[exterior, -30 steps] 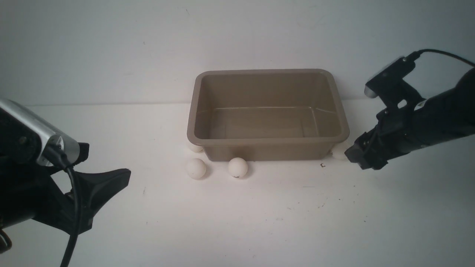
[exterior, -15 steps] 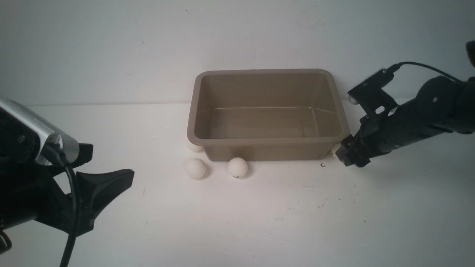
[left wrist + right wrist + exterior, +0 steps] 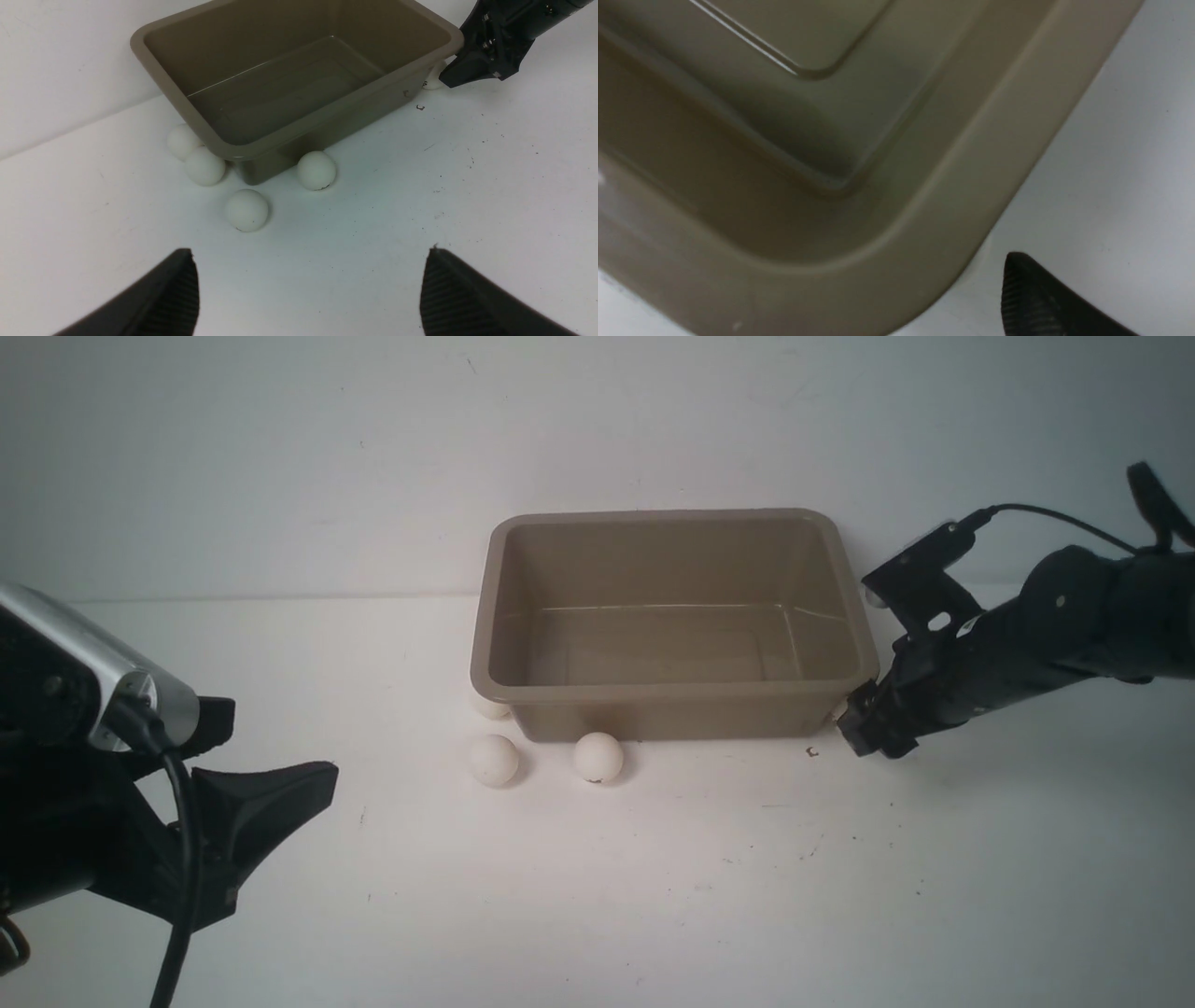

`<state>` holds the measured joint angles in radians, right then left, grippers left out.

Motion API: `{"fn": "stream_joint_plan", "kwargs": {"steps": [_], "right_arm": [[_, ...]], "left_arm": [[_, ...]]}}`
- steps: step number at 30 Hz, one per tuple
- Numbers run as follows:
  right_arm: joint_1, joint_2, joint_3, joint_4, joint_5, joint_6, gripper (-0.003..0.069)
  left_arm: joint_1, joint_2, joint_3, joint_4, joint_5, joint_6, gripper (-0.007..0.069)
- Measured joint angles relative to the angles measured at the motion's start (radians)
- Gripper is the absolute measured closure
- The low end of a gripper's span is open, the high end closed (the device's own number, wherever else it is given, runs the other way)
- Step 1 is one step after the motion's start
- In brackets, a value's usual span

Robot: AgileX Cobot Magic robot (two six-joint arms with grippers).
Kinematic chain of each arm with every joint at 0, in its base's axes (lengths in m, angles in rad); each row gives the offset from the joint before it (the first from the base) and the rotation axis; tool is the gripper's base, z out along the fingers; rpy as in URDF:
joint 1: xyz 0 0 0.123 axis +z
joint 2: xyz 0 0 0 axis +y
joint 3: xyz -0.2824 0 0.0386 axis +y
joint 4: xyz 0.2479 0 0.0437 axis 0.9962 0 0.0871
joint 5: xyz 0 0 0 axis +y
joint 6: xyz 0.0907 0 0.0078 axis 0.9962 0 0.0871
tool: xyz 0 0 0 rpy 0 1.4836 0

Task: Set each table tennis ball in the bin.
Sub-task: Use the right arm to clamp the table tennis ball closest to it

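Note:
The taupe bin (image 3: 674,689) stands mid-table with nothing inside it. Three table tennis balls show at its front left: one (image 3: 493,761), one (image 3: 597,756), and one half under the rim (image 3: 487,707). The left wrist view shows a further ball (image 3: 182,140) behind those. Another ball (image 3: 430,81) lies at the bin's near right corner, just off the tip of my right gripper (image 3: 856,728). Only one finger (image 3: 1041,298) of it shows, well off to the side beside the bin's rim (image 3: 952,196); the jaws stand apart. My left gripper (image 3: 309,252) hangs open, short of the balls.
A white wall rises directly behind the bin. The bin's right wall and rim sit tight against my right gripper. The white table (image 3: 653,877) has small dark specks (image 3: 811,752).
My right arm has dropped and slid left to the bin's near right corner, now covering most of the ball there. The left arm has barely shifted.

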<state>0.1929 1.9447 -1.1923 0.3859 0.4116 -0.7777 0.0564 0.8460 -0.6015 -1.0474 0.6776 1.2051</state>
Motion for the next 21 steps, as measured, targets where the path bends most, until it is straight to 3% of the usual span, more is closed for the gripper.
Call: {"fn": "stream_joint_plan", "kwargs": {"steps": [11,21], "right_arm": [[0.0,0.038,-0.001,0.0,-0.061,-0.001,0.0224],[0.0,0.038,0.001,0.0,-0.068,-0.004,0.0321]], "left_arm": [[0.0,0.0,0.0,0.0,0.0,0.0,0.0048],[0.0,0.0,0.0,0.0,0.0,0.0,0.0048]]}}
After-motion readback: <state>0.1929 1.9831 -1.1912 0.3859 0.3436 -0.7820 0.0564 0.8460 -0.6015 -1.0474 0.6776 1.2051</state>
